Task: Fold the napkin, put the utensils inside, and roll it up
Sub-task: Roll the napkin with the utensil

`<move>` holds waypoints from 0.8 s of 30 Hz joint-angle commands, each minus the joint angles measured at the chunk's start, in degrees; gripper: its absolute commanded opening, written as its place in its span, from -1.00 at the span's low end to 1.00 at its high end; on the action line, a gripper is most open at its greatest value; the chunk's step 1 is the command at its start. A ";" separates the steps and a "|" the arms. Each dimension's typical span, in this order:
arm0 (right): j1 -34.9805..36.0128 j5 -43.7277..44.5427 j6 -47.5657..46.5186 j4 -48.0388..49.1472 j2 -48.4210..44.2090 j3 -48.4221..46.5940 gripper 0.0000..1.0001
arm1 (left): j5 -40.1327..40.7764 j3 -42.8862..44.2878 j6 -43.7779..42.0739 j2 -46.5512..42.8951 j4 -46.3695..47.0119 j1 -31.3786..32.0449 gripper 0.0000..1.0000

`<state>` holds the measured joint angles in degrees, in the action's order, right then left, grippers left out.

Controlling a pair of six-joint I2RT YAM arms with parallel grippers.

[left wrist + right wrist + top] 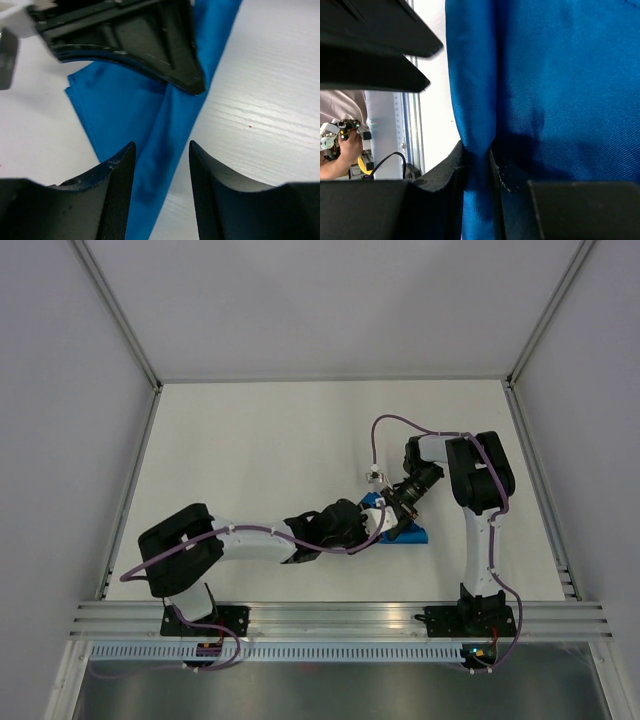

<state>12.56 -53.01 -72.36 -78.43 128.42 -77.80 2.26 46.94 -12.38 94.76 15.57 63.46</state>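
The blue napkin (412, 534) lies folded small on the white table, mostly covered by both grippers. In the right wrist view the right gripper (477, 150) is shut on a rolled fold of the napkin (560, 75). In the left wrist view the left gripper (161, 145) is open, its fingers either side of the napkin's (120, 105) long rolled edge without touching it. The right gripper's finger (150, 45) sits just beyond. From above, the left gripper (368, 525) and right gripper (392, 508) meet over the cloth. The knife is hidden.
The white table (260, 460) is walled by a grey enclosure on three sides. A metal rail (340, 620) runs along the near edge at the arm bases. A person's hand (345, 145) shows beyond the rail in the right wrist view.
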 commanded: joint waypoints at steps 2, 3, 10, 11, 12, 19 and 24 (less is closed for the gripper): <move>-0.25 5.20 -2.70 7.42 2.45 -0.77 -0.76 | 3.18 2.19 -6.51 3.84 1.48 3.42 0.05; -0.25 5.20 -2.61 7.51 2.54 -0.86 -0.76 | 3.19 2.45 -6.86 4.46 1.74 3.51 0.05; -0.25 5.29 -2.00 7.33 3.06 -1.48 -0.77 | 5.82 3.68 -9.85 9.56 5.26 3.69 0.05; -0.25 5.38 -2.00 7.33 3.15 -1.56 -0.77 | 6.78 3.95 -10.12 10.09 5.43 3.77 0.05; -0.25 5.38 -1.82 7.33 3.15 -1.57 -0.77 | 7.05 4.21 -10.38 10.70 5.69 3.69 0.04; -0.34 5.47 -1.38 7.24 3.50 -1.92 -0.77 | 7.76 3.77 -13.45 11.05 7.55 4.30 0.05; -0.25 5.55 -1.21 7.24 3.68 -2.09 -0.78 | 5.30 5.27 -13.46 12.73 4.47 4.30 0.02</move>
<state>12.40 -52.86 -70.24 -79.61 129.91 -79.15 8.88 49.95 -22.83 105.49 20.27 67.37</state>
